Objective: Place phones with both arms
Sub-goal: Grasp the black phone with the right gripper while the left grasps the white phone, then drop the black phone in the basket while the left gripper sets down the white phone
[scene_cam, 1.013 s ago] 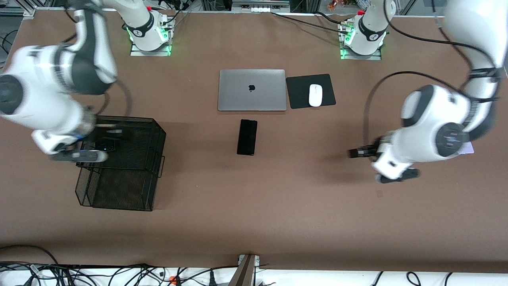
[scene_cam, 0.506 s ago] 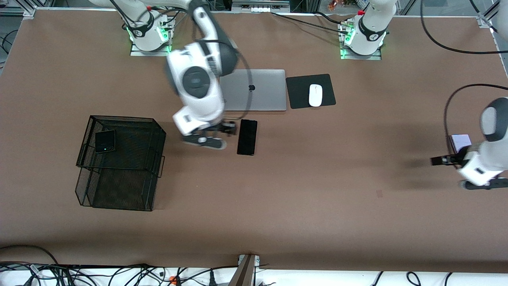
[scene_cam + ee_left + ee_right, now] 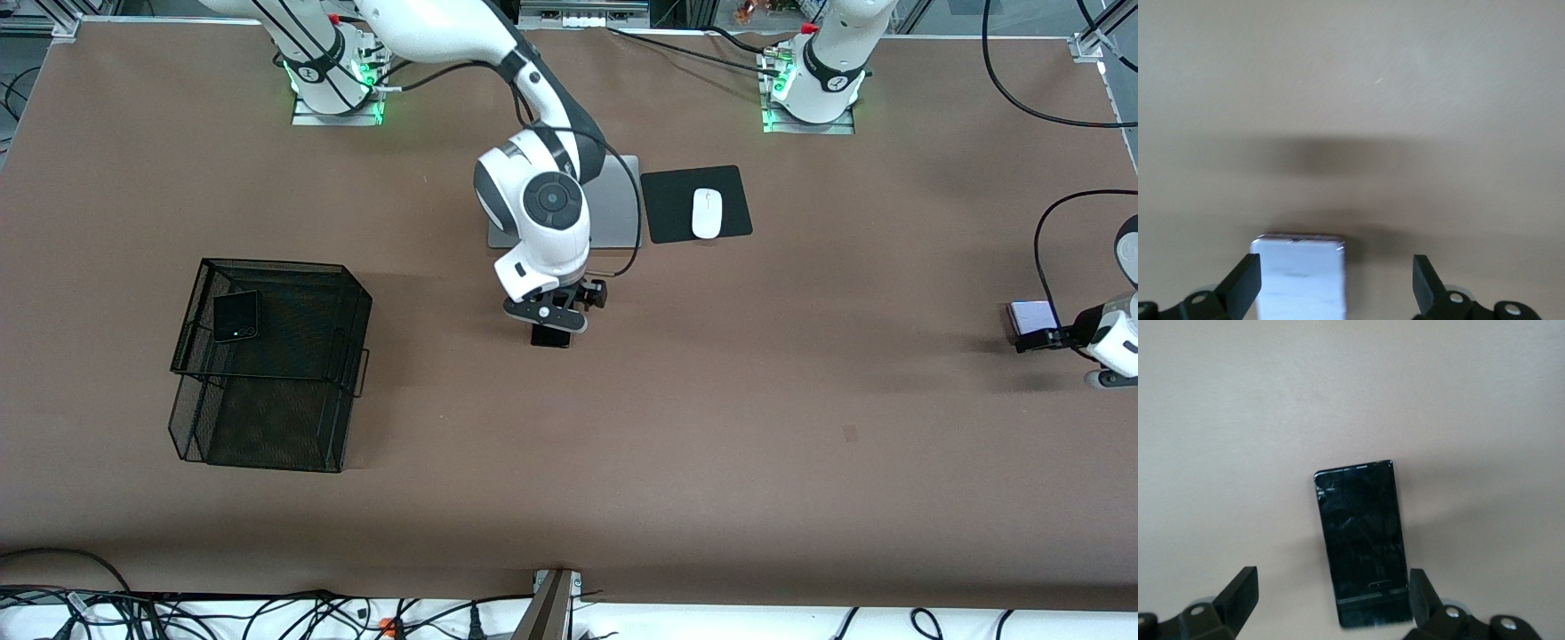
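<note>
At the right arm's end of the table, the small black phone (image 3: 236, 316) lay in the upper tier of the black wire basket (image 3: 267, 418). The right gripper (image 3: 556, 311) hung over the long black phone (image 3: 1361, 540) in front of the silver laptop (image 3: 618, 209), fingers spread and empty. The left gripper (image 3: 1058, 338) hovered, fingers wide apart, over the pale lavender phone (image 3: 1300, 277) at the left arm's end.

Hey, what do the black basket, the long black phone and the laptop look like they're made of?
Basket: black wire mesh, likely coated metal; the table shows through its walls. Long black phone: glossy face, probably glass, with faint reflections and fine scratch-like marks. Laptop: matte silver shell, likely aluminium, an even dull sheen; mostly covered by the right arm.
</note>
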